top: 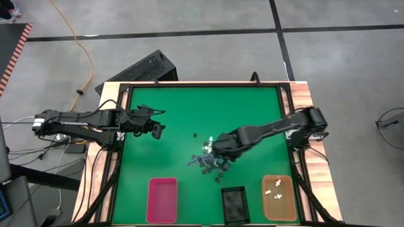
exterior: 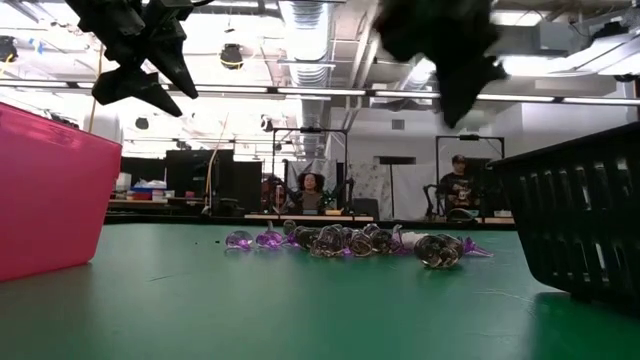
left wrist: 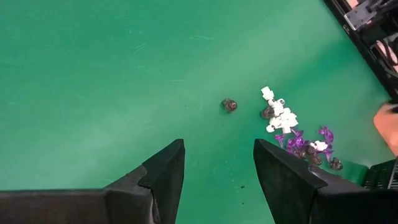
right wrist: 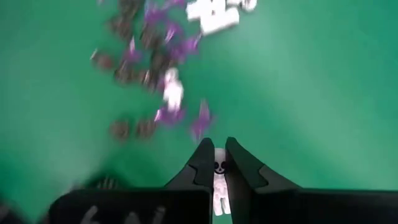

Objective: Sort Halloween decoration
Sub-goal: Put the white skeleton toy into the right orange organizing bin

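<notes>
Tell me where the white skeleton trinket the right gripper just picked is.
In the right wrist view, the white skeleton sits pinched between the right gripper, just above the trinket pile mid-table.

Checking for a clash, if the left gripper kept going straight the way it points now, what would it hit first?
Probably bare green mat. The open left gripper aims ahead with nothing directly between its fingers; the lone dark trinket lies nearest that line, though depth is unclear.

The right arm reaches in from the tabletop's right edge toward its middle, wrist bent down, its pincer (right wrist: pixel 216 163) closed tight with the fingers nearly meeting. The left arm waits over the left side, slanted downward, its pincer (left wrist: pixel 217 163) open with fingers spread apart.
</notes>
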Tool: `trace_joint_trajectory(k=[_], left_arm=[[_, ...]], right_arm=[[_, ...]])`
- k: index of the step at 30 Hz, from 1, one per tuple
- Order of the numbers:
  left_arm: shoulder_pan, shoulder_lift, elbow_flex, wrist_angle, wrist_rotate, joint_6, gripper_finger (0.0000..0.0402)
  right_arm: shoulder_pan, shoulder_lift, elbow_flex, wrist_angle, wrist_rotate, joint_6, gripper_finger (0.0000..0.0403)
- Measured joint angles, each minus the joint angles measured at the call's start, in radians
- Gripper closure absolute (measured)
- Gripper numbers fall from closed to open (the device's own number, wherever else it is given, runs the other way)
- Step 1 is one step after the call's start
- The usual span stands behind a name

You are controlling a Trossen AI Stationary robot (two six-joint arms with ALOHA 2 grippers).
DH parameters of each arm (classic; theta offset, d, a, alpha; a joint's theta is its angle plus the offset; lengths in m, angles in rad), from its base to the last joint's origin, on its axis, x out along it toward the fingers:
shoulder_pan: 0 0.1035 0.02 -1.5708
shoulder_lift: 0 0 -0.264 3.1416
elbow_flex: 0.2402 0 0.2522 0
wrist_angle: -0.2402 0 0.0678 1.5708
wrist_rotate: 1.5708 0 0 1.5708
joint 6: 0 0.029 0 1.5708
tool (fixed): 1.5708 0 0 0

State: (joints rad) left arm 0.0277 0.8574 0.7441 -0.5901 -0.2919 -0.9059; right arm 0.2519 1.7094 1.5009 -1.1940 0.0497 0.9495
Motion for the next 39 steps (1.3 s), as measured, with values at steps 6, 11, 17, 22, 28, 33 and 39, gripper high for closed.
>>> trace_joint_trajectory(k=[6, 11, 17, 22, 28, 33, 39], left_arm=[[0.000, 0.000, 0.000, 0.002, 0.034, -0.015, 0.0219], [0.000, 0.000, 0.000, 0.002, 0.034, -0.020, 0.0219], [0.000, 0.000, 0.000, 0.003, 0.033, -0.023, 0.0219], [0.000, 0.000, 0.000, 0.004, 0.016, -0.023, 0.0219], [0.000, 0.000, 0.000, 0.004, 0.006, -0.024, 0.0219], [0.000, 0.000, 0.000, 0.005, 0.006, -0.022, 0.0219], [0.000, 0.000, 0.000, 0.005, -0.007, -0.011, 0.0219]], right_arm=[[0.193, -0.136, 0.000, -0.174, -0.043, 0.362, 0.0362], [0.393, -0.189, 0.000, -0.255, -0.081, 0.753, 0.0362], [0.596, -0.170, 0.000, -0.265, -0.142, 1.119, 0.0361], [0.695, -0.122, -0.001, -0.260, -0.181, 1.295, 0.0359], [0.715, -0.069, -0.001, -0.236, -0.182, 1.278, 0.0335], [0.709, -0.058, -0.001, -0.234, -0.172, 1.277, 0.0303], [0.709, -0.059, -0.001, -0.238, -0.153, 1.267, 0.0257]])
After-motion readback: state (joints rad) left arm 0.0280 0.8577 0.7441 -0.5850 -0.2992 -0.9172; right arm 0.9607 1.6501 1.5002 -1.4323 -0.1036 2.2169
